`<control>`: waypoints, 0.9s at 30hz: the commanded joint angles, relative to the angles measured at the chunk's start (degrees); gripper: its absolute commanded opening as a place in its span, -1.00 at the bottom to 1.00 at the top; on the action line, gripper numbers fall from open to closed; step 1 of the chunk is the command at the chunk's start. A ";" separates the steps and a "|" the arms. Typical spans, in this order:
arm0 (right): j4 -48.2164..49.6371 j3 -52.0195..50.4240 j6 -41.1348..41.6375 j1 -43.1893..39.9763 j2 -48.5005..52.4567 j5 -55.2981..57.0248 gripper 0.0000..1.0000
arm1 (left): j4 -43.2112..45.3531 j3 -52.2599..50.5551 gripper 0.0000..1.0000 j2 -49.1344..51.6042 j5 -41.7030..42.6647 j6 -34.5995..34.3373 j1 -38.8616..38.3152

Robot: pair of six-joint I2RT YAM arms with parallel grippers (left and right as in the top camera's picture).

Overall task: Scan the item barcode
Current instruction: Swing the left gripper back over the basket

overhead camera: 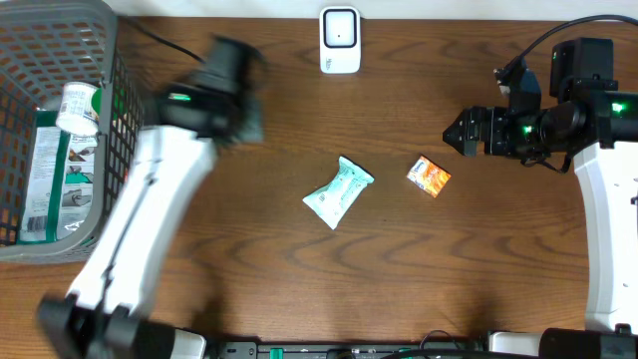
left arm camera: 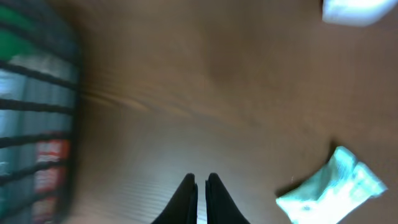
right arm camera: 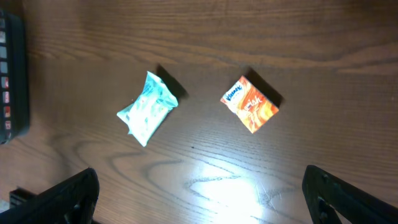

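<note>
**Ana:** Fingers first. How do they stand?

**Ben:** The left gripper is pinched shut on nothing, over bare table near the basket. Its arm is blurred. The right gripper is spread wide and empty, above the two packets.

**Ana:** And the layout, biggest down?

**Ben:** The grey basket sits at the left edge with goods inside, and the white scanner is at the far edge. The mint-green pouch lies mid-table. The orange tissue pack lies near it but apart, closer to the right gripper.

**Ana:** Which one gets scanned?

**Ben:** I can't tell. The orange one looks the easier reach.

**Ana:** How will it handle?

**Ben:** I'd judge it light and soft, with slick film that squashes easily. Take it gently across its two narrow edges, leaving the broad faces free. No barcode shows, so it may be underneath.
</note>
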 commanded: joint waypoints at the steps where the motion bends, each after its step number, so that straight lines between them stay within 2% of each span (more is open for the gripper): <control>1: -0.02 1.01 0.35 0.09 -0.04 -0.26 0.98 | -6.54 12.72 -0.85 -3.34 -1.53 2.12 6.62; 5: -0.04 1.01 0.35 0.09 -0.04 -0.26 0.99 | -11.76 20.33 -0.86 -3.34 -1.73 2.23 15.72; 13: -0.02 1.01 0.35 0.09 -0.04 -0.26 0.99 | -15.96 20.37 -0.75 0.70 -1.73 -0.17 33.51; 16: -0.04 1.01 0.35 0.09 -0.04 -0.26 0.98 | -16.90 19.89 -0.46 4.50 -1.73 -0.15 37.22; 18: -0.04 1.01 0.35 0.09 -0.04 -0.26 0.99 | -17.35 19.43 -0.16 7.43 -1.73 -0.13 38.75; 19: -0.04 1.01 0.35 0.09 -0.04 -0.26 0.98 | -17.81 19.43 -0.07 9.07 -1.73 -0.13 39.32; 21: -0.04 1.01 0.35 0.09 -0.04 -0.26 0.98 | -18.93 19.43 0.08 12.70 -1.70 0.15 39.98; 25: -0.04 1.01 0.35 0.09 -0.04 -0.26 0.99 | -20.68 19.43 0.38 19.23 -1.70 5.05 39.89; 27: -0.04 1.01 0.35 0.09 -0.04 -0.26 0.98 | -21.03 19.43 0.47 22.40 -1.68 6.67 39.82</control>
